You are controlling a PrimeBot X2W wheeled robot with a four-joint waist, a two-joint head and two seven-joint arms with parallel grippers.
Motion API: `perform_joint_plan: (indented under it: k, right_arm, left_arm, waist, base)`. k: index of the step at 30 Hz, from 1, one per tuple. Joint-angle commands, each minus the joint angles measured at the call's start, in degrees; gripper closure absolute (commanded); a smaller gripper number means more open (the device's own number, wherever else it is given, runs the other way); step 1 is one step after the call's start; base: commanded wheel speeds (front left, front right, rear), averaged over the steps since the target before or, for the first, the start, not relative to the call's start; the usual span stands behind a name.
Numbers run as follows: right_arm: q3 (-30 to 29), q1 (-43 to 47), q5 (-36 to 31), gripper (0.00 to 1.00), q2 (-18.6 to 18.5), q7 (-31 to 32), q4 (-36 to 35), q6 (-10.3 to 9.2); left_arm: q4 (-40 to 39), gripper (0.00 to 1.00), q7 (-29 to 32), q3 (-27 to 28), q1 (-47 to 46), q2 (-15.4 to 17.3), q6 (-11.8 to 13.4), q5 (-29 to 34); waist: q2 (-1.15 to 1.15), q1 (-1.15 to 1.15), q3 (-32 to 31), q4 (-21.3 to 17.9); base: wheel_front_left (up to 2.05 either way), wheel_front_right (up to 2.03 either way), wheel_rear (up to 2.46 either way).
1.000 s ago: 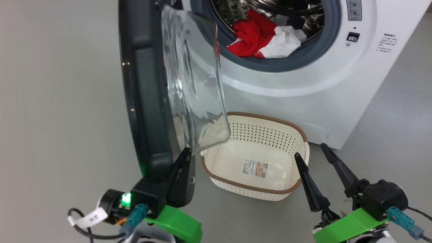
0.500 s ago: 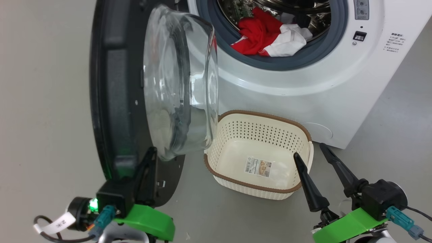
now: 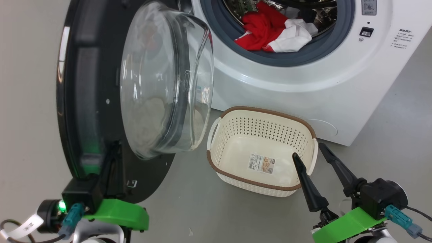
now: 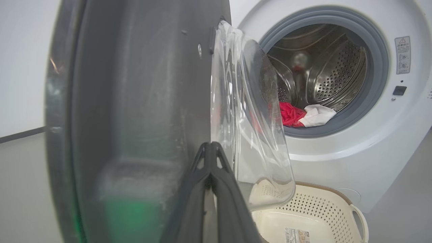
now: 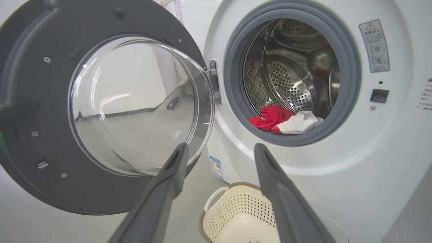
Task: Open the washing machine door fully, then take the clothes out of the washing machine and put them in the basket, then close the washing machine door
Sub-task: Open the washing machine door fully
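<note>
The left gripper [image 4: 211,147] has its fingers [image 4: 197,195] pressed together, tips against the inner face of the washing machine door [image 3: 87,101] near its lower edge; the right gripper [image 3: 307,151] stands spread wide and empty beside the right end of the basket [image 3: 266,111]. The door stands open leftward (glass bowl [image 3: 158,84] bulging toward the basket); the basket sits before the washing machine [image 3: 270,84]; the clothes [image 3: 266,32] lie at the front lip of the drum [image 5: 290,77].

Open door [image 5: 111,111]; clothes [image 5: 275,118], perhaps two, in drum [image 5: 293,84].
</note>
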Motion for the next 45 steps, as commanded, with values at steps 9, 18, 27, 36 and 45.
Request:
perform_joint_plan:
  k: [9,18,27,36,45]
  right_arm:
    - [1.7,-1.3,-1.9,0.0,0.1,1.3,-2.9,0.29]
    - [1.6,-1.8,-2.6,0.0,0.1,2.2,-3.6,0.29]
    - [1.6,-2.1,-3.2,0.0,0.1,2.9,-4.2,0.29]
    - [1.5,-2.8,-4.4,0.0,0.1,4.1,-5.1,0.29]
    - [1.8,-3.4,-5.3,0.0,0.1,5.2,-5.9,0.29]
  left_arm:
    - [1.9,1.0,-2.9,5.3,-1.8,2.8,1.0,-1.0]
    - [5.6,1.0,-5.2,7.2,-3.2,3.1,0.9,-2.1]
    - [8.9,1.0,-6.8,10.1,-4.8,4.5,0.4,-3.8]
    - [12.7,1.0,-8.4,12.1,-7.6,5.3,-0.8,-5.1]
    - [16.1,1.0,-9.3,13.1,-10.6,5.7,-1.8,-5.5]
  waist:
    - [0.0,0.0,1.7,1.1]
    - [0.0,0.0,2.5,1.3]
    - [0.0,0.0,3.5,1.2]
    - [0.0,0.0,5.1,1.5]
    - [0.0,0.0,6.4,1.6]
  base:
    - [0.0,0.0,0.0]
    - [0.0,0.0,0.0]
    - [0.0,0.0,0.0]
    - [0.0,0.0,0.0]
    - [0.0,0.0,0.0]
